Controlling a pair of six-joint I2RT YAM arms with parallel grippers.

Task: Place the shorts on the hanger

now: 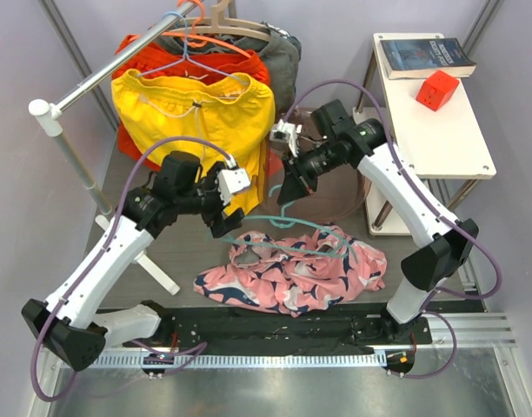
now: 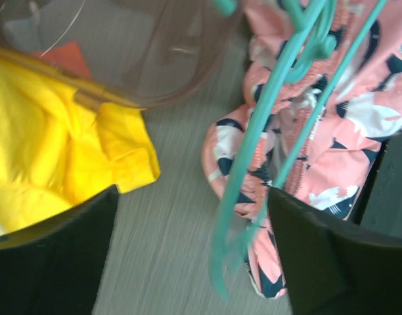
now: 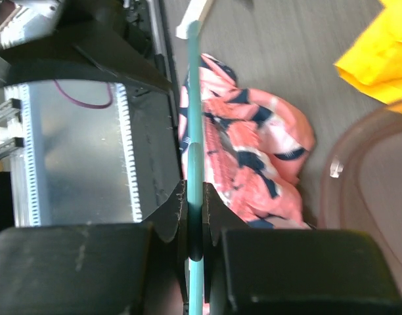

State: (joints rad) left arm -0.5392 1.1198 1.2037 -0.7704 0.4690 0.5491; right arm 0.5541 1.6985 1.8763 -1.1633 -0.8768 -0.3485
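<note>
The pink shorts (image 1: 294, 276) with navy and white shapes lie crumpled on the table near its front. The teal hanger (image 1: 292, 222) hangs tilted over them, clear of the fabric. My right gripper (image 1: 288, 193) is shut on the hanger (image 3: 196, 164) near its hook end, with the thin bar pinched between both pads. My left gripper (image 1: 229, 224) is open beside the hanger's left end. In the left wrist view, the hanger's arm (image 2: 250, 157) passes between the spread fingers (image 2: 332, 262) without touching them, with the shorts (image 2: 349, 131) behind it.
Yellow shorts (image 1: 196, 113) and other clothes hang on a rail (image 1: 118, 65) at the back left. The rail's white post (image 1: 83, 174) stands beside my left arm. A white side table (image 1: 440, 130) at the right carries a book (image 1: 424, 56) and a red cube (image 1: 437, 89). A brownish round tub (image 2: 155, 59) sits behind the shorts.
</note>
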